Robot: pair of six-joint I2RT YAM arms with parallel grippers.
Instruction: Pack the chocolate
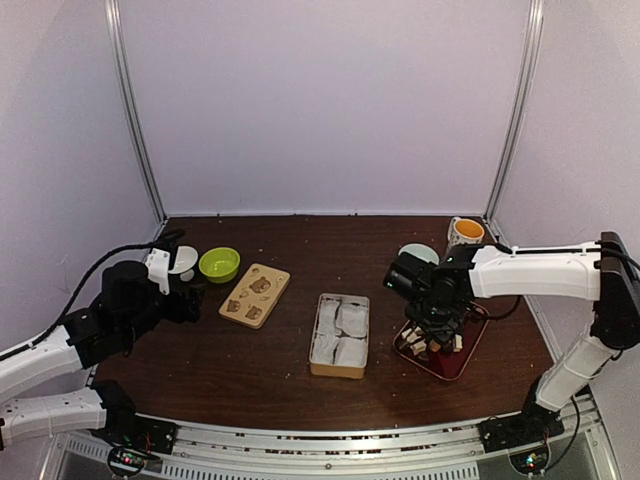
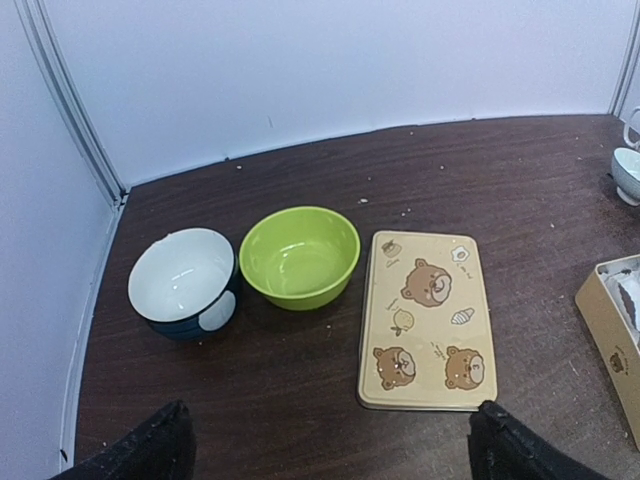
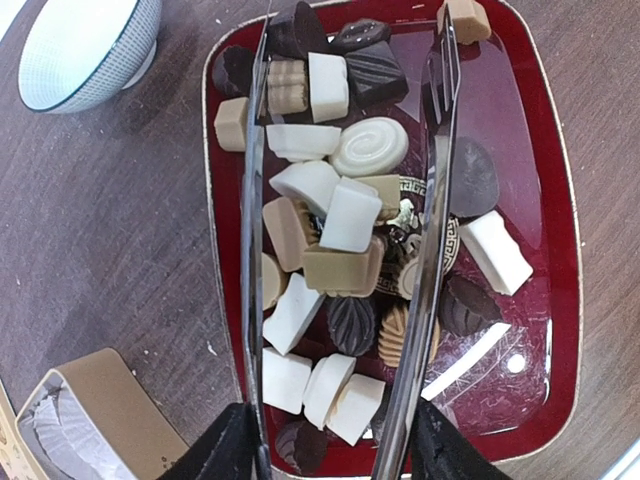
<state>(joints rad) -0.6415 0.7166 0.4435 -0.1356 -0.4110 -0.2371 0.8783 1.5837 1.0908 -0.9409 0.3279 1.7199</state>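
Dark wood table, white walls; chocolate: mixed white, tan and dark pieces heaped in red tray, 3 o'clock of box; right gripper straddles the heap, jaws half-wide, nothing lifted, likely selecting a piece; box lined, open to receive; lid set aside at 9 o'clock; left gripper wide, empty, hovering near lid, presumably waiting.

chocolate | white, tan, dark pieces | loose jumbled heap | in red tray
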